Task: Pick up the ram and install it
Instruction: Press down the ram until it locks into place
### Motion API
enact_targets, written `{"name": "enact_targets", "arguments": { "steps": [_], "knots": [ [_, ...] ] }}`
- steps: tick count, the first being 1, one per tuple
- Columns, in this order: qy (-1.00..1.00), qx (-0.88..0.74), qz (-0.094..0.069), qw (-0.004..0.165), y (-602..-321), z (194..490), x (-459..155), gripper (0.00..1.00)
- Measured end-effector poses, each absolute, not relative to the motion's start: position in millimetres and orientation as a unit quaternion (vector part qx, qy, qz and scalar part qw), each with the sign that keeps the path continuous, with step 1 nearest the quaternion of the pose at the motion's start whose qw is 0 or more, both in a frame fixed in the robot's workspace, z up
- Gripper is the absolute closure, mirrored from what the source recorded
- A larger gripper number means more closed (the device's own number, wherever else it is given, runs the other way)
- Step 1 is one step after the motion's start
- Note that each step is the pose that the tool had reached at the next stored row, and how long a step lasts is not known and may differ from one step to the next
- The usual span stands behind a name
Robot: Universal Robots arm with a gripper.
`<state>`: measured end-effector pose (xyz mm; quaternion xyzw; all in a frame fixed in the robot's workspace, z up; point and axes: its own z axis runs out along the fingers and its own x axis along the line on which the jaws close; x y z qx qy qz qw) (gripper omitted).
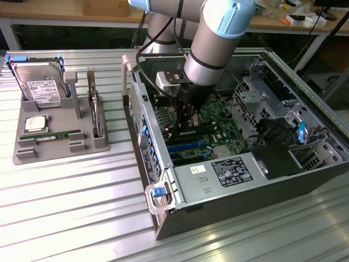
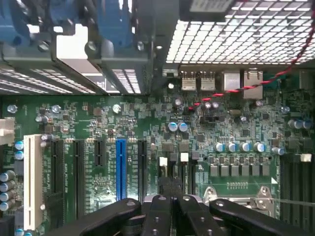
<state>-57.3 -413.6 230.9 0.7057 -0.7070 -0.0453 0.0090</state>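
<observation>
The ram [image 1: 54, 135], a thin green stick, lies flat in a slot of the grey holder tray [image 1: 24, 155] at the exterior view's left. My gripper [image 1: 185, 126] is far from it, lowered inside the open computer case [image 1: 245, 185] just above the green motherboard [image 1: 218, 117] and its long blue and black memory slots [image 1: 182, 146]. In the wrist view the dark fingers [image 2: 158, 211] are pressed together over the motherboard [image 2: 147, 128], and I see nothing held between them.
The tray also holds a silver hard drive [image 1: 41, 82] in a blue frame, a square processor chip [image 1: 35, 123] and an upright part [image 1: 96, 112]. Drive cages [image 1: 262, 93], cables and a power supply [image 1: 232, 172] crowd the case. A blue slot [image 2: 121, 167] stands on the board.
</observation>
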Motion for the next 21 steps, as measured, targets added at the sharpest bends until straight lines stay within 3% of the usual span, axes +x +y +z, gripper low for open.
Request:
{"name": "enact_targets", "arguments": {
  "steps": [4,7,17,19,21],
  "knots": [
    [-0.707,0.706,-0.046,0.008,-414.0,245.2,-55.2,0.9],
    [-0.706,0.706,-0.056,0.003,-414.0,246.2,-8.1,0.9],
    [-0.701,0.704,-0.112,-0.026,-414.1,246.1,88.9,0.9],
    [-0.702,0.704,-0.111,-0.025,-414.2,266.6,93.2,0.9],
    [-0.704,0.704,-0.098,-0.011,-414.1,274.7,93.7,0.9]
  ]
}}
